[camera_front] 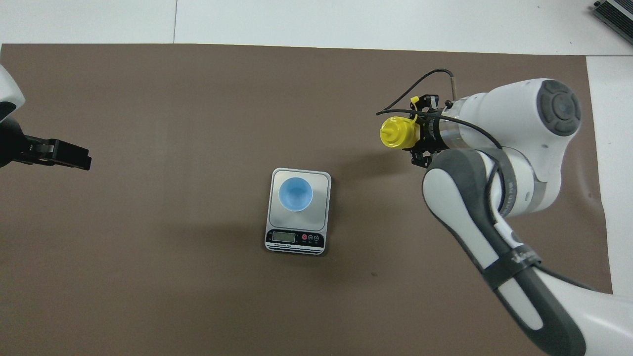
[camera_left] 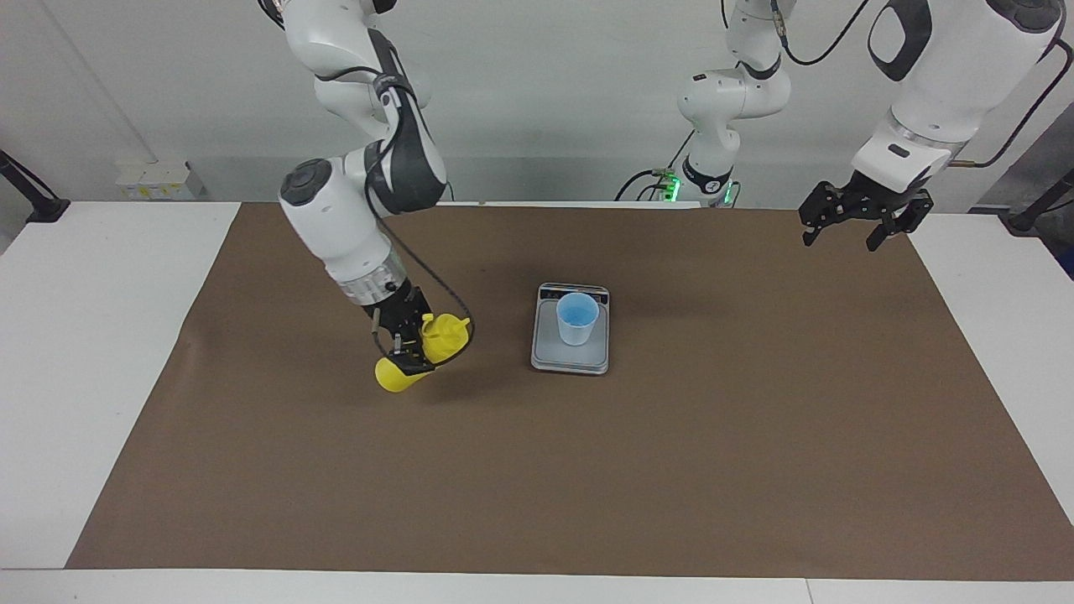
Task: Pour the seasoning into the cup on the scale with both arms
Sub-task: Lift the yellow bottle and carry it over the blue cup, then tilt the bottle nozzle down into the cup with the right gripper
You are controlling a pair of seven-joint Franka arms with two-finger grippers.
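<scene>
From my remote station I see the right gripper [camera_left: 409, 346] clamped around the middle of the seasoning bottle [camera_left: 419, 352], which hangs tilted in the air above the brown mat [camera_left: 537, 470], between the right arm's end of the table and the scale [camera_left: 570, 356]. The bottle's nozzle end points toward the scale; in the overhead view the domed top [camera_front: 394, 133] is tipped to the left, with the cap strap beside it. The light blue cup [camera_left: 577, 319] stands upright on the scale platform, near its middle (the display faces the robots). Bottle and cup are well apart.

The left gripper [camera_left: 852, 228] waits over the mat's edge at the left arm's end of the table, fingers spread wide, holding nothing. In the overhead view only its dark tip [camera_front: 59, 155] shows at the frame edge.
</scene>
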